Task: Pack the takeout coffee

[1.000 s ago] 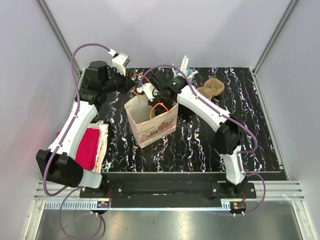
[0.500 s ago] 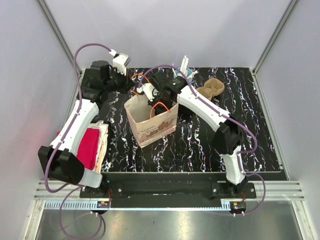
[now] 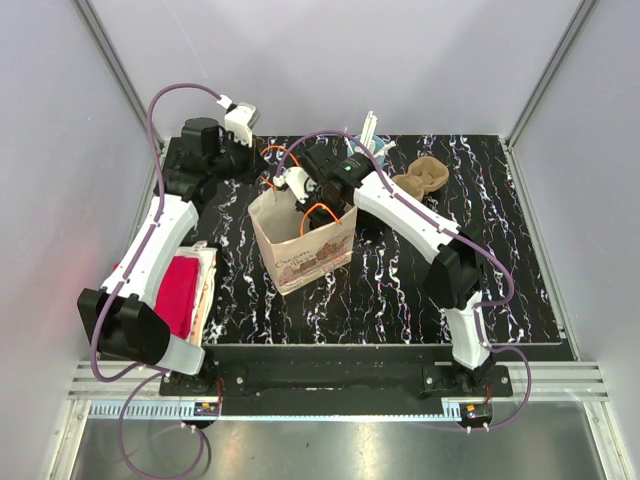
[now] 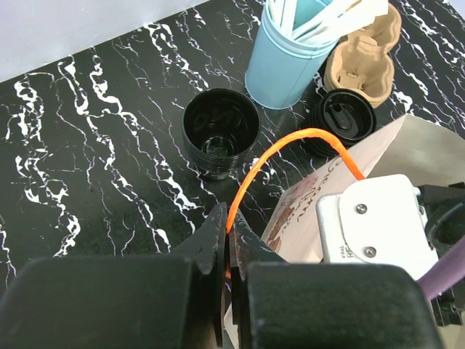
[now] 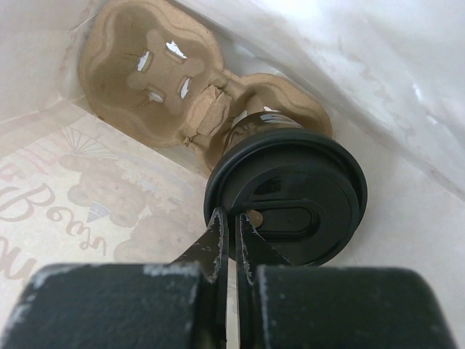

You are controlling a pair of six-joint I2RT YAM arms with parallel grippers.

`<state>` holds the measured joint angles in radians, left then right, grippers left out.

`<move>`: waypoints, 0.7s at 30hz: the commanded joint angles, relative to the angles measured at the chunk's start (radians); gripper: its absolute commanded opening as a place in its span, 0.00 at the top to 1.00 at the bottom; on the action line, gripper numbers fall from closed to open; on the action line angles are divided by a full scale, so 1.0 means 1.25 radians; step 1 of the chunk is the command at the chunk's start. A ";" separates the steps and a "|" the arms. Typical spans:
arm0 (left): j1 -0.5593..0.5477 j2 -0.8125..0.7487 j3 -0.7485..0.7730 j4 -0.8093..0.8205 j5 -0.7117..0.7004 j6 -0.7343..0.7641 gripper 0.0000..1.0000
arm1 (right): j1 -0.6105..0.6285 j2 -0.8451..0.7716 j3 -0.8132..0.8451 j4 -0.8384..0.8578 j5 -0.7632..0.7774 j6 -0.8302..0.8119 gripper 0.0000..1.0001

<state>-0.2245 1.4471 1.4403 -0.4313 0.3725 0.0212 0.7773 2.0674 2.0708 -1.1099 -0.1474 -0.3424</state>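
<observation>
- One lidded black cup: the coffee cup (image 5: 305, 189) sits in a cardboard carrier (image 5: 138, 65) inside the paper bag (image 3: 310, 255). A stack of black lids stands on the desk (image 3: 420, 290), just behind the bag.
- One stack of lidless black cups (image 4: 220, 134).
- One blue cup (image 4: 280, 62) of white straws.
- A second carrier (image 4: 363, 62) lies on the desk.
- The left tool (image 4: 227, 243) is pinched tight on the bag's orange handle (image 4: 290, 142).
- The right tool (image 5: 229, 233) is closed at the lid's near rim; whether it grips the rim is unclear.
</observation>
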 commanded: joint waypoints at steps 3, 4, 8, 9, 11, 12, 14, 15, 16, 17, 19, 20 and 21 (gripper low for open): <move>-0.002 0.011 0.039 0.008 -0.045 -0.005 1.00 | 0.005 -0.030 -0.005 0.013 0.009 -0.008 1.00; -0.002 0.013 0.041 0.006 -0.049 -0.005 1.00 | 0.007 -0.032 -0.005 0.014 0.008 -0.008 1.00; -0.002 0.018 0.042 0.004 -0.061 -0.003 1.00 | 0.005 -0.028 -0.005 0.015 0.010 -0.008 1.00; -0.002 0.020 0.042 0.001 -0.065 -0.003 1.00 | 0.007 -0.028 -0.006 0.018 0.010 -0.010 1.00; -0.001 0.022 0.043 -0.001 -0.066 -0.002 1.00 | 0.007 -0.029 -0.007 0.019 0.012 -0.011 1.00; -0.002 0.023 0.042 -0.001 -0.067 -0.003 1.00 | 0.005 -0.028 -0.009 0.022 0.012 -0.012 1.00; -0.002 0.024 0.041 -0.001 -0.070 -0.003 1.00 | 0.005 -0.029 -0.009 0.024 0.014 -0.011 1.00; -0.002 0.025 0.039 -0.001 -0.071 -0.002 1.00 | 0.005 -0.028 -0.009 0.025 0.014 -0.011 1.00; -0.002 0.025 0.039 -0.001 -0.073 -0.002 1.00 | 0.007 -0.028 -0.009 0.025 0.012 -0.012 1.00; -0.002 0.027 0.039 0.000 -0.073 -0.002 1.00 | 0.005 -0.027 -0.009 0.025 0.012 -0.011 1.00; -0.002 0.029 0.041 -0.001 -0.078 -0.001 1.00 | 0.005 -0.027 -0.011 0.028 0.011 -0.011 1.00; -0.002 0.029 0.042 -0.001 -0.081 -0.001 1.00 | 0.005 -0.028 -0.012 0.028 0.010 -0.012 1.00; -0.001 0.030 0.042 -0.002 -0.083 -0.001 1.00 | 0.007 -0.029 -0.013 0.029 0.009 -0.011 1.00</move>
<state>-0.2253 1.4765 1.4471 -0.4557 0.3035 0.0204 0.7769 2.0674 2.0617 -1.0920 -0.1471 -0.3447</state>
